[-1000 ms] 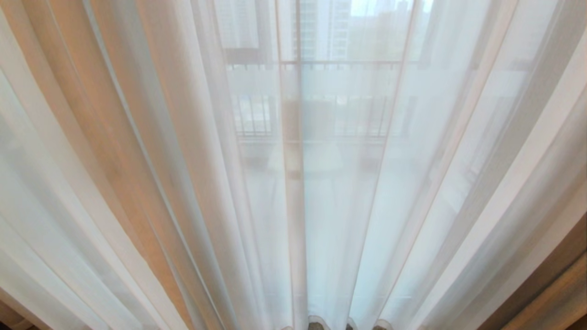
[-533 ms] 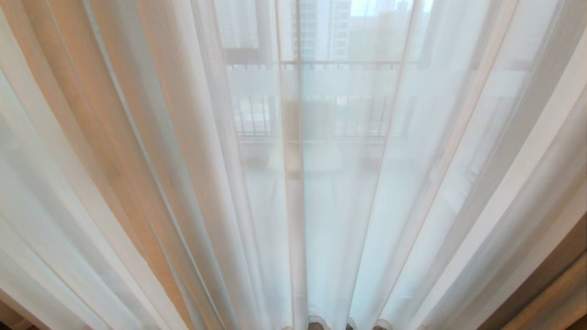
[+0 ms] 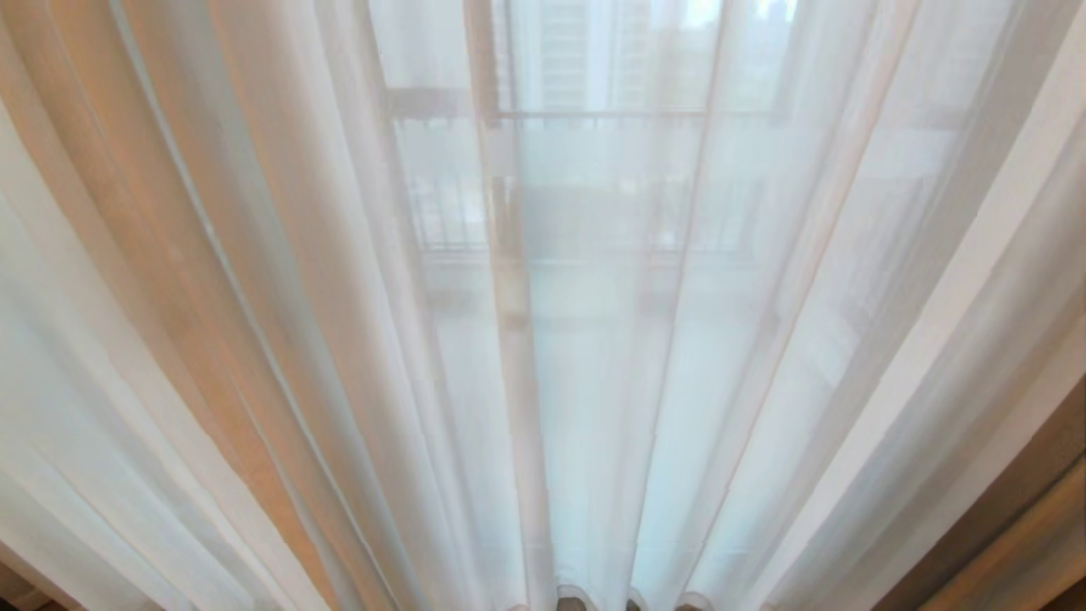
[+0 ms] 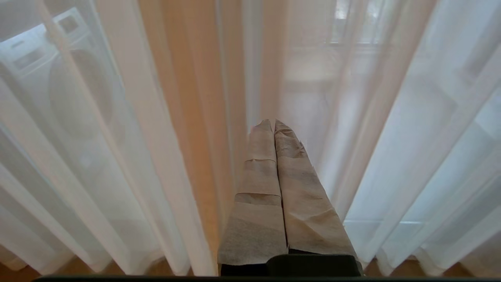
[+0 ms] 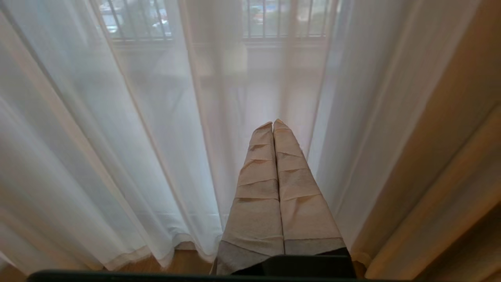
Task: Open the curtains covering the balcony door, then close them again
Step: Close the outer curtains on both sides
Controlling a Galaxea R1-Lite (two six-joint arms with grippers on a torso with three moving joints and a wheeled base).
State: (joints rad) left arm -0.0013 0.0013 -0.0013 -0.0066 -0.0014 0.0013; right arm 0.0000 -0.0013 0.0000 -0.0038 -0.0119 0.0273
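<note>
The curtains hang drawn across the whole head view. A thin white see-through layer [image 3: 594, 382] falls in long folds to the floor, and a thick cream-beige drape [image 3: 1039, 530] shows at the lower right edge. The balcony door is veiled behind the sheer cloth; only dim outlines of a railing [image 3: 611, 114] come through. Neither arm is in the head view. My left gripper [image 4: 273, 122] is shut and empty, its tape-wrapped fingers pointing at the sheer folds [image 4: 372, 117] just short of them. My right gripper [image 5: 273, 123] is likewise shut and empty, with the beige drape [image 5: 450, 156] close beside it.
Wooden floor [image 5: 188, 260] shows under the curtain hems. Behind the sheer cloth in the left wrist view stands a washing machine [image 4: 58, 78]. Orange-tinted folds [image 3: 170, 255] run down the left part of the head view.
The whole head view has shifted a little to the left, so the camera has moved. The curtains hang as before.
</note>
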